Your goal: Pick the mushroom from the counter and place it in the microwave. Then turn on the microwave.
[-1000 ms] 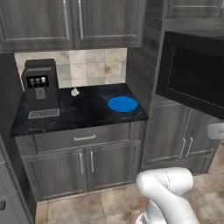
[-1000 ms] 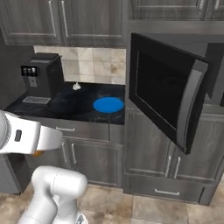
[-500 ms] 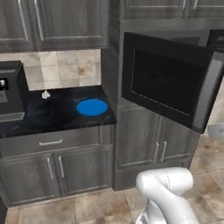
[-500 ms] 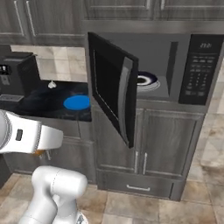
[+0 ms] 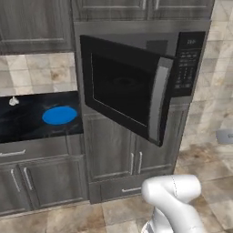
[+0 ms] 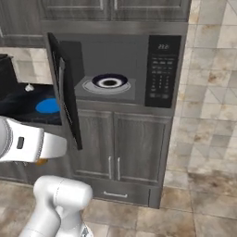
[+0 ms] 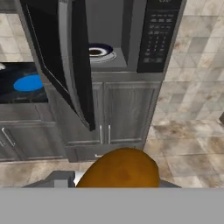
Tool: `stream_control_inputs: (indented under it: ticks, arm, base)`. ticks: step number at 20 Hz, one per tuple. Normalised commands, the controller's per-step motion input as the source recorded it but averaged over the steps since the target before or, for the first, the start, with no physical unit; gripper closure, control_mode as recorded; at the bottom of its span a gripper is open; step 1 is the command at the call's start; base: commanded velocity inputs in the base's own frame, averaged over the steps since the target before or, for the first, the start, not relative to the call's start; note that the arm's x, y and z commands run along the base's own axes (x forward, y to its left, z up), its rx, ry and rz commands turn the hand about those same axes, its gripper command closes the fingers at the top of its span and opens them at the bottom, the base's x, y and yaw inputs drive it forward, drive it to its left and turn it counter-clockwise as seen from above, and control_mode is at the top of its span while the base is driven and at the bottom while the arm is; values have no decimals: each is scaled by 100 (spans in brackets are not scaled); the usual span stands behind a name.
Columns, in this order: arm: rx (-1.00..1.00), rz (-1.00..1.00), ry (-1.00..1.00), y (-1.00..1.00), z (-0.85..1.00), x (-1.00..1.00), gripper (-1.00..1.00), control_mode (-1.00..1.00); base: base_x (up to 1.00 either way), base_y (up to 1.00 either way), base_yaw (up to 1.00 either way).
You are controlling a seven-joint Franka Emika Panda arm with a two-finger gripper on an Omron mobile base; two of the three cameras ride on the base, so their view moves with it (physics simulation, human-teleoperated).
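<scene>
Your hand view has the orange-brown rounded mushroom (image 7: 119,169) sitting large at the bottom centre, directly in front of the camera; the finger tips are covered by it, so you cannot see them, but the mushroom's position between where they rise reads as the jaws clamped on it. In the right base view a small orange patch shows just under the white forearm at the left edge, consistent with that. The large built-in black microwave with grey steel surround (image 6: 159,69) stands with its dark glass door (image 5: 123,88) swung open to the left. Your left base view looks onto the outer face of that door, which hides the cavity; the right base view and hand view look past the door's edge and show the grey interior floor carrying a dark-rimmed round dish with a white ring around a dark centre (image 6: 109,82). The button panel (image 5: 185,63) is on the right side in all three views. The black marbled stone tabletop (image 5: 27,125) lies left of the microwave; on it are a flat bright blue round plate (image 5: 59,114) and, well apart toward the back wall, a small whitish garlic-like lump (image 5: 13,101). Dark grey wood-grain cabinets (image 6: 134,152) with metal handles sit below.
</scene>
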Motion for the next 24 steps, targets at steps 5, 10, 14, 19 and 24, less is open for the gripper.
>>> stream_control_inputs:
  ticks: [5,10,14,19,24]
  arm:
    - [0,0,0,0,0,0,100,100]
    - [0,0,0,0,0,0,100,100]
    - [0,0,0,0,0,0,100,100]
    - [0,0,0,0,0,0,100,100]
    - [0,0,0,0,0,0,100,100]
  base:
    - [15,-84,22]
    - [17,-87,35]
    - [4,-64,34]
    - [12,-52,36]
    - [29,-34,39]
